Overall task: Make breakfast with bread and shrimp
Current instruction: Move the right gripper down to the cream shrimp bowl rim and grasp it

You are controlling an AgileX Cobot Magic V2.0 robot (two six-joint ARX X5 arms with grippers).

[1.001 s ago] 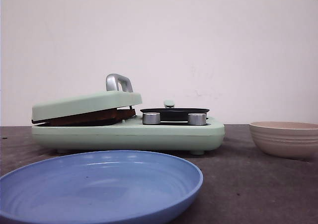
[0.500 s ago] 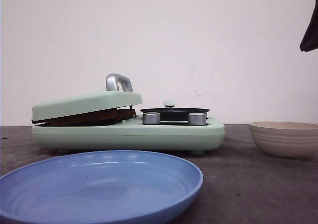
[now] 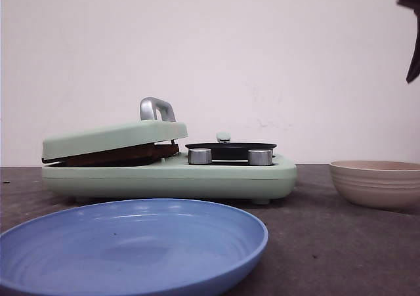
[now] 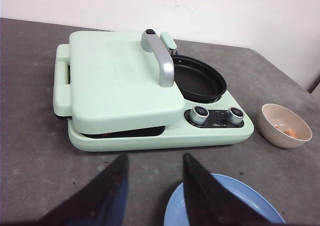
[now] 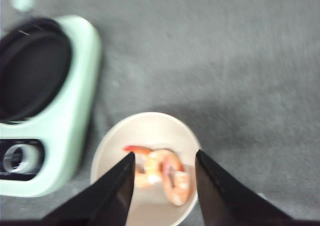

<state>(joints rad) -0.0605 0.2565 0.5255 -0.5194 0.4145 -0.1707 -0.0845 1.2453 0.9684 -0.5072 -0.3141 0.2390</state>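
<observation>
Currently, bread [image 3: 118, 155]: brown edge under the maker's lowered lid [image 4: 120, 83].
Shrimp [image 5: 160, 173]: in bowl [image 5: 112, 151]; pan [image 4: 197, 80] empty.
My right gripper [image 5: 164, 186]: open above bowl.
My left gripper [image 4: 152, 191]: open, idle.

Your left gripper [image 4: 152, 186] shows two dark, near-black fingers, broad at the base and tapering to blunt tips; the inner face of one finger [image 4: 111, 196] carries a bluish sheen along its edge. Your right gripper [image 5: 164, 163] has the same pair of black wedge-shaped fingers, smooth and matte, slightly blurred. In the front view you see only a small black, angular piece of the right arm [image 3: 412, 33] at the frame edge.
</observation>
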